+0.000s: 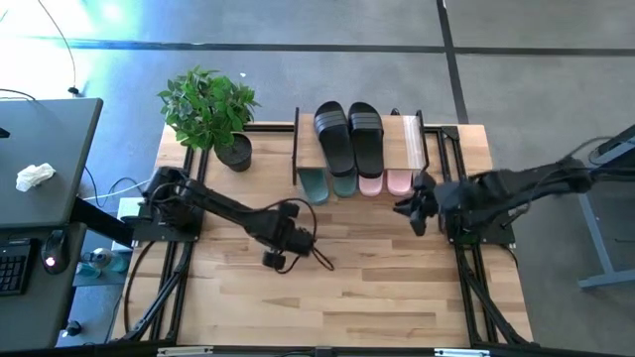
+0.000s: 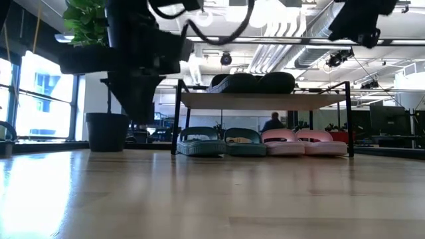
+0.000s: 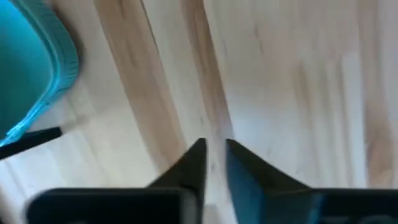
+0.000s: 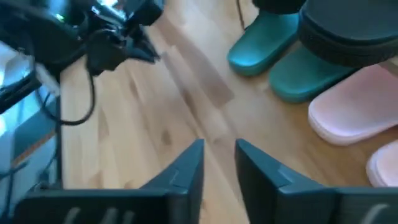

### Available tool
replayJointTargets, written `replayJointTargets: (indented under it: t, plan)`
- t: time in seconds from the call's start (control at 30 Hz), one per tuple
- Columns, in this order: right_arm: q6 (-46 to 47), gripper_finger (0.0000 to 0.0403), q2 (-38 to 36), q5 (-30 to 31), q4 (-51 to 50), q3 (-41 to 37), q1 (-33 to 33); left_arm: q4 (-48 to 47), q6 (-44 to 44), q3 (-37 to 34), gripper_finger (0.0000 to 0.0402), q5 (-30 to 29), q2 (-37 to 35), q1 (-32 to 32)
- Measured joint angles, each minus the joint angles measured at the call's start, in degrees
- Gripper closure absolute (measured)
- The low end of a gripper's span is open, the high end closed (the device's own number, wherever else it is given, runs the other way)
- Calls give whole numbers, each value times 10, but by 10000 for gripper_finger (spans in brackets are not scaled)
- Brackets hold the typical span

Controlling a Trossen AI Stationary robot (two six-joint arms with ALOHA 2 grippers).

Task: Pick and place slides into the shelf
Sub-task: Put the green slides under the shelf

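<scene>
The shelf (image 1: 412, 139) stands at the table's far side. Two black slides (image 1: 347, 134) lie side by side on its light wood top board (image 2: 265, 101). Under the board, two dark green slides (image 2: 222, 141) and two pale pink slides (image 2: 305, 141) rest soles down on the table, heels toward the near edge. My left gripper (image 3: 214, 155) hangs above bare tabletop in front of the green slides (image 3: 25, 68), shut and holding nothing. My right gripper (image 4: 219, 155) hovers near the shelf's right end, in front of the pink slides (image 4: 354, 106), slightly open and holding nothing.
A potted plant (image 1: 233, 149) stands left of the shelf at the table's far left. The left arm (image 1: 238, 213) reaches across the table's middle, with a cable looping beside its wrist. A desk with a keyboard lies beyond the table's left edge. A wide stretch of slatted tabletop (image 1: 337, 297) lies toward the near edge.
</scene>
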Motion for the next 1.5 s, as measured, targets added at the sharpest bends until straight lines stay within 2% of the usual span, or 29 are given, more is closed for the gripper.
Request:
replayJointTargets:
  t: [0.07, 0.13, 0.2, 0.3, 0.4, 0.57, 0.8, 1.13, 1.37, 1.5]
  plan:
    - [30, 342, 1, 56, 65, -50, 41, 38, -22, -26, 384, 2, -19, 2]
    - [68, 367, 8, 71, 157, -115, 71, 99, -46, -59, 395, 4, -35, 5]
    - [93, 391, 26, 89, 272, -180, 95, 143, -75, -94, 387, 1, -51, 16]
    - [96, 397, 72, 157, 434, -238, 119, 202, -123, -141, 377, 2, -63, 38]
    - [68, 397, 140, 194, 503, -243, 118, 250, -154, -176, 380, 5, -62, 61]
    - [52, 402, 276, 223, 507, -187, 105, 377, -197, -227, 398, 42, -62, 96]
    - [81, 403, 376, 232, 519, -158, 102, 444, -214, -233, 400, 28, -58, 132]
    - [84, 403, 406, 230, 568, -155, 104, 474, -207, -232, 401, 21, -32, 181]
    - [84, 403, 407, 225, 567, -156, 106, 502, -185, -232, 401, 50, -11, 199]
    - [84, 403, 407, 223, 566, -156, 108, 510, -133, -232, 401, 34, -9, 198]
